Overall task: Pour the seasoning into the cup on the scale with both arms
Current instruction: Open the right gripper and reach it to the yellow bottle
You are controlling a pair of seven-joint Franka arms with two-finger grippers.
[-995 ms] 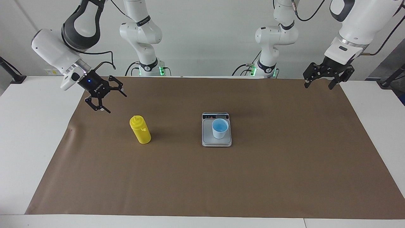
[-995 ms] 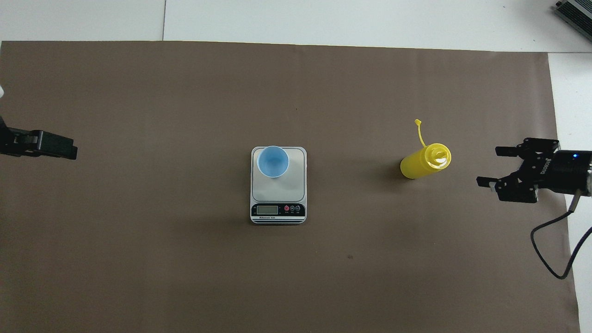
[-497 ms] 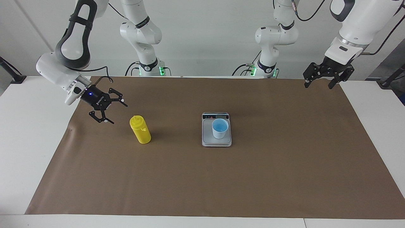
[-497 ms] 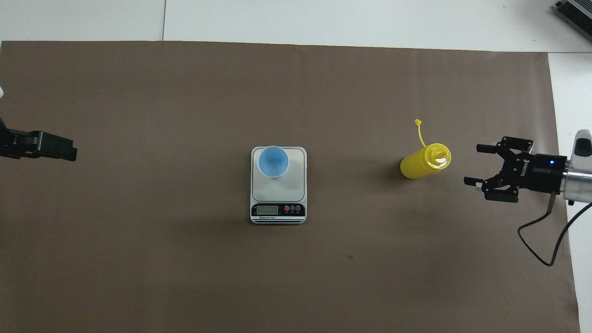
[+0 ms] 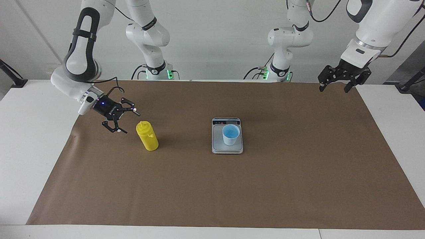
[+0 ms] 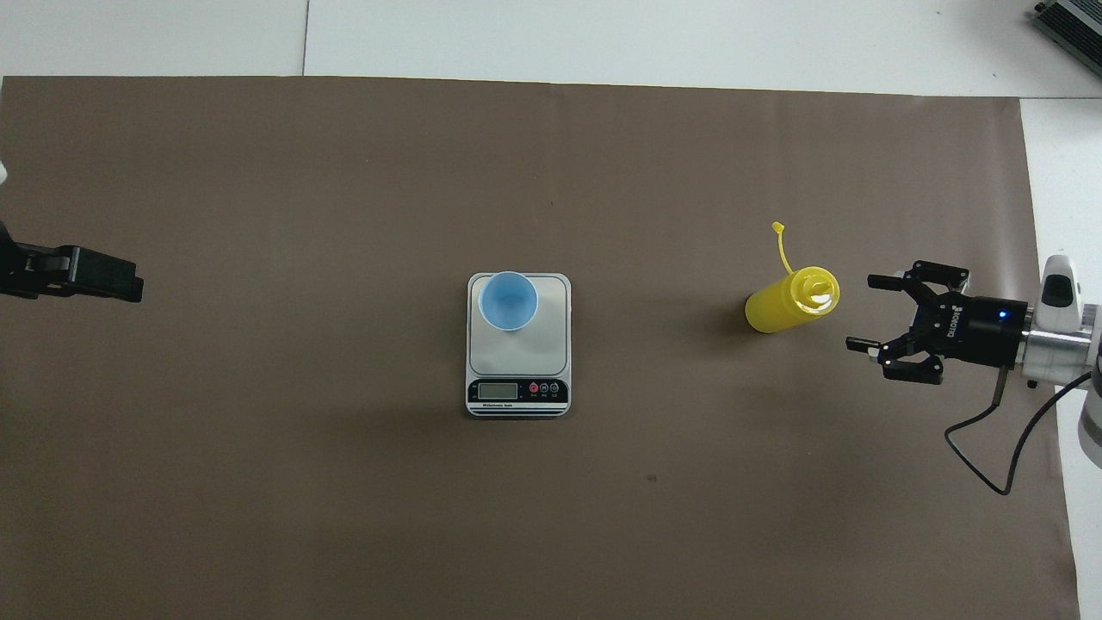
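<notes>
The seasoning, a yellow squeeze bottle, stands upright on the mat toward the right arm's end, its small tethered cap hanging loose. My right gripper is open, low over the mat beside the bottle, pointing sideways at it with a small gap between them. The light blue cup stands on the silver scale in the middle of the mat. My left gripper waits open and holds nothing, over the mat's edge at the left arm's end.
A brown mat covers most of the white table. The scale's dark display strip lies along its edge nearer the robots. A grey device shows at one corner of the overhead view.
My right gripper has come down and moved in toward the yellow bottle, staying open. The left gripper, bottle, cup and scale have stayed where they were.
</notes>
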